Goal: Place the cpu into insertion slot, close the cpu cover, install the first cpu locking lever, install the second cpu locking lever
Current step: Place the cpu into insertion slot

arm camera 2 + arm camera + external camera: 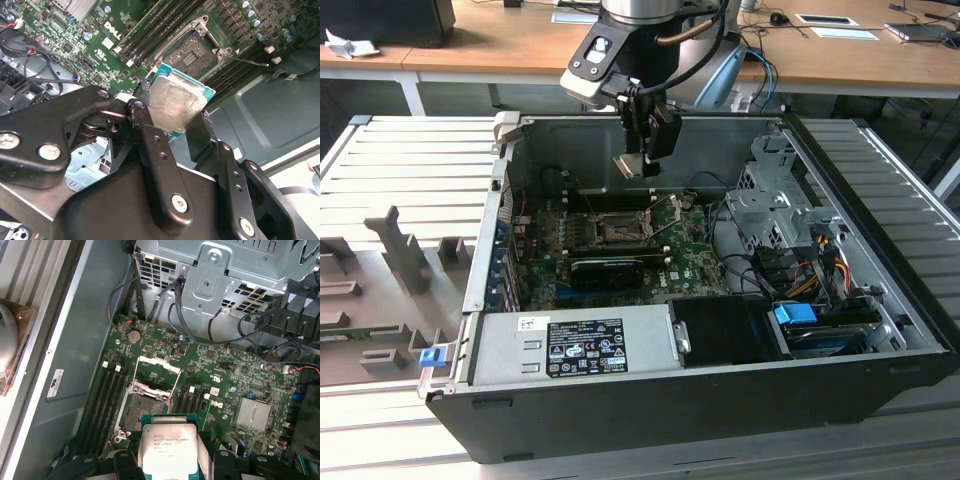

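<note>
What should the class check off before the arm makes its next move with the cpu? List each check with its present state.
1. cpu gripped: ok; the gripper is shut on two of its edges.
2. socket empty: ok; nothing lies in it.
3. cover open: ok; it stands raised off the socket.
4. levers released: ok; both stick up beside the socket.
5. cpu corner matched to the socket: cannot tell.
6. cpu seated: not ok; it hangs above the board.
</note>
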`<action>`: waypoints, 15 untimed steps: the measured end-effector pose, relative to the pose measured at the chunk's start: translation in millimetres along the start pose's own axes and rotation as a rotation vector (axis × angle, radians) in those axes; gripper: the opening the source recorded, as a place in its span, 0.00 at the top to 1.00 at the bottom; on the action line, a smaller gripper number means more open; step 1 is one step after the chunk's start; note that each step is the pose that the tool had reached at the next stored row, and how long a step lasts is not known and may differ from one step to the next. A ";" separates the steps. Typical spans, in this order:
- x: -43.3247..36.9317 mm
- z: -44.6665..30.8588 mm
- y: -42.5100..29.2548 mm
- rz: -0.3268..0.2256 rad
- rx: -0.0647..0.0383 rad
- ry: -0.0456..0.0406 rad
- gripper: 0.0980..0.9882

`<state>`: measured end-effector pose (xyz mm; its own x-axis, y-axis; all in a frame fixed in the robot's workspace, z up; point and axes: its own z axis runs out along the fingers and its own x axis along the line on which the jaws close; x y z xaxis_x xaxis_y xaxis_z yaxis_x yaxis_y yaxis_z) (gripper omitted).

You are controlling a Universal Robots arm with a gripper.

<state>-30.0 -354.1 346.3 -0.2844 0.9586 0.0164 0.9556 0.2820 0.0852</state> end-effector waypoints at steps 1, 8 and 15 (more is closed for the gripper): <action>0.0 0.2 0.0 0.002 0.000 -0.0002 0.52; 0.0 1.8 -0.2 0.017 0.000 -0.0014 0.52; -0.1 4.3 -0.4 0.036 -0.001 -0.0032 0.52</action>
<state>-30.0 -354.1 341.9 -0.2495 0.9682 0.0164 0.9652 0.2472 0.0852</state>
